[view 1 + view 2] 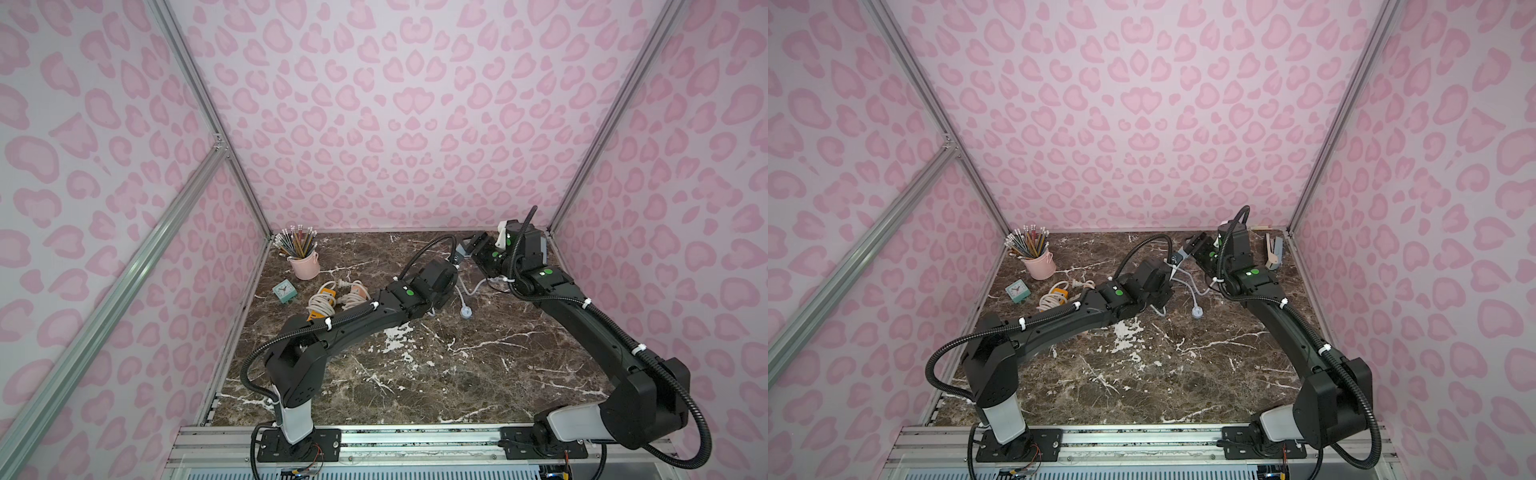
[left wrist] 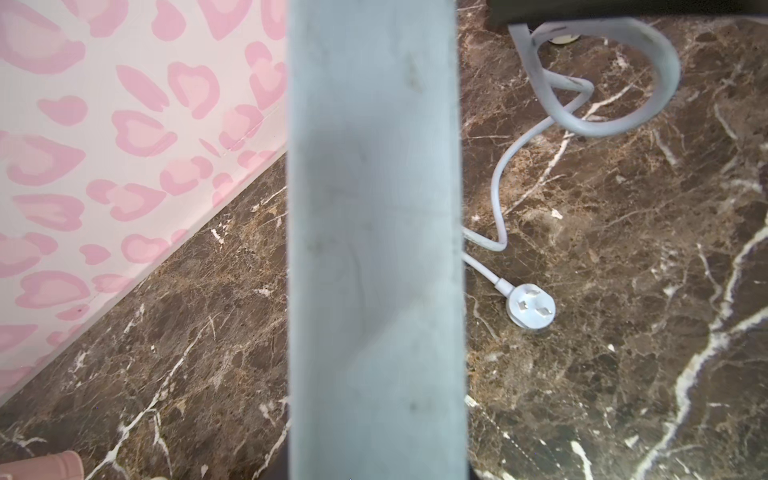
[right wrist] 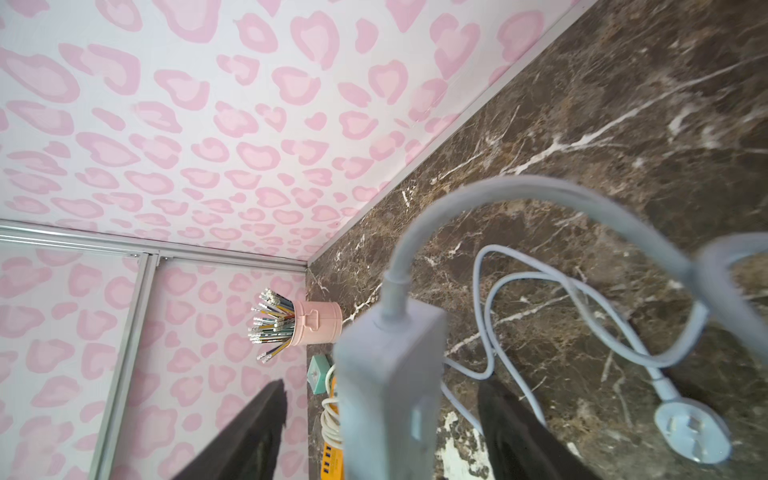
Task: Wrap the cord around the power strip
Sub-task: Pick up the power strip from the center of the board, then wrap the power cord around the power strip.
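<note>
The grey power strip (image 2: 374, 249) hangs above the marble table at the back, between my two arms. In both top views only its end shows (image 1: 462, 250) (image 1: 1177, 258). My left gripper (image 1: 451, 266) is shut on the strip, its fingers hidden under the wrist. My right gripper (image 3: 383, 388) is open at the strip's cord end, its black fingers (image 3: 249, 432) standing apart from the strip (image 3: 386, 374) on both sides. The white cord (image 3: 540, 195) arcs out of that end and trails in loose loops (image 2: 505, 183) down to the table. The plug (image 1: 466, 312) (image 2: 531, 306) lies flat there.
A pink cup of pencils (image 1: 304, 264) stands at the back left, with a teal clock (image 1: 285, 290) in front of it. Two other strips, orange (image 1: 322, 301) and pink (image 1: 357, 293), lie wrapped beside my left arm. A stapler (image 1: 1275, 253) sits in the back right corner.
</note>
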Robot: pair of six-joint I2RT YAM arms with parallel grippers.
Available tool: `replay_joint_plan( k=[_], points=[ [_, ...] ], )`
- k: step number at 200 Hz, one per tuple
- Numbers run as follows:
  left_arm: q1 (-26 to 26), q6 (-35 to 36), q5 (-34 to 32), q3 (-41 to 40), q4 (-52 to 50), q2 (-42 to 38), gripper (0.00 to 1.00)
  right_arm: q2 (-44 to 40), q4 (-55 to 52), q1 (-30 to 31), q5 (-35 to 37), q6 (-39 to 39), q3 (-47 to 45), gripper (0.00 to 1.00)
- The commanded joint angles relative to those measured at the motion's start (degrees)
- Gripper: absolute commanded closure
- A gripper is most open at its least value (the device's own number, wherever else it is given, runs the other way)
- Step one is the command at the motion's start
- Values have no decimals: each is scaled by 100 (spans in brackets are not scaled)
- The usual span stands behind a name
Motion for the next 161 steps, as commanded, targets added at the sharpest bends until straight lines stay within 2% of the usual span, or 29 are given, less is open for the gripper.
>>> replay_joint_plan(
  k=[1, 15, 37, 58, 78, 122, 161],
  points=[
    [302, -279, 746, 100, 38, -125, 97, -242, -120, -372, -57, -867, 129, 20],
    [536, -310, 1308, 87, 42, -331, 97, -471, -38, -698, 105, -1342, -25, 19],
    [886, -351, 2104, 109, 93, -699, 97, -764, 32, -1064, 711, -2527, -324, 23],
    [1188, -365, 2770, 198, 145, -1006, 97, -859, 559, -1079, 925, -4103, -891, 28],
    [1317, -238, 3156, 371, 72, -1217, 97, -817, 980, -1087, 1014, -4970, -1235, 28],
    [1363, -5, 3373, 456, -43, -1547, 97, -710, 2296, -947, -14, -5816, -1478, 26],
    [1401, -104, 3710, 406, 0, -1654, 97, -232, 2790, -831, -446, -5891, -1004, 29]
  ],
)
